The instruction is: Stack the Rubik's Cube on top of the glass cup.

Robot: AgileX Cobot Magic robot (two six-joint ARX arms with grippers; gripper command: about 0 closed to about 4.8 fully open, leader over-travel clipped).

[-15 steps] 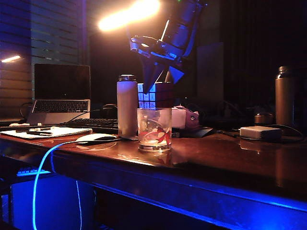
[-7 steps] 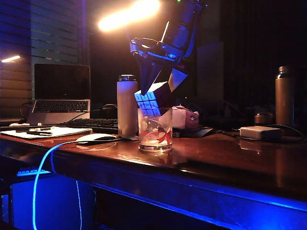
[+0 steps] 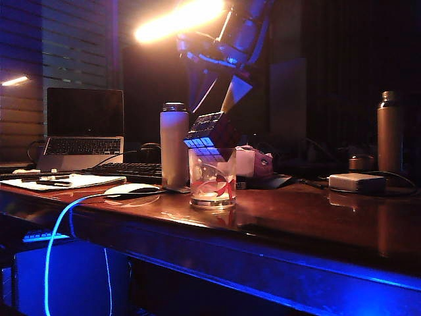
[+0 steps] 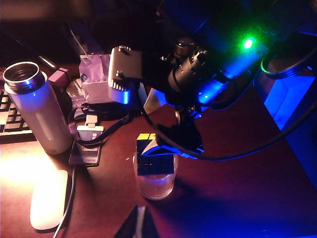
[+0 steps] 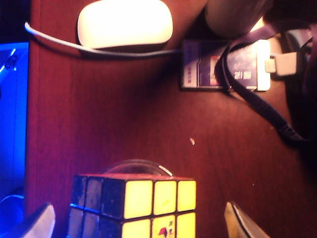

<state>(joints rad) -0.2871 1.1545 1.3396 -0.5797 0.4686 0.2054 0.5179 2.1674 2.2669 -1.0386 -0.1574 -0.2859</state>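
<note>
So the table [image 3: 309, 224] is a dark glossy wooden one, pretty cluttered along the back: a laptop [image 3: 83, 125] on the exterior view's left, a keyboard [image 3: 128, 171] beside it, and a tall bottle [image 3: 389, 131] way over on the right. A pale bottle [image 3: 174, 145] with a dark cap stands just behind and left of the glass cup [image 3: 212, 179], and a white mouse [image 3: 131, 189] lies near the front edge to the left of the cup. The right gripper [image 3: 217, 92] hangs above the cup pointing down, fingers spread wide with nothing gripped between them; in the right wrist view you can see both tips [image 5: 39, 220] standing clear of the cube on either side. The left gripper [image 4: 138, 225] only shows as a dark tip at the edge of its own wrist view, and it's closed. The Rubik's Cube [image 3: 207, 135] sits on the rim of the cup, tilted, one corner lower, blue face toward the exterior camera and yellow face [image 5: 156, 206] up toward the right wrist camera.
</note>
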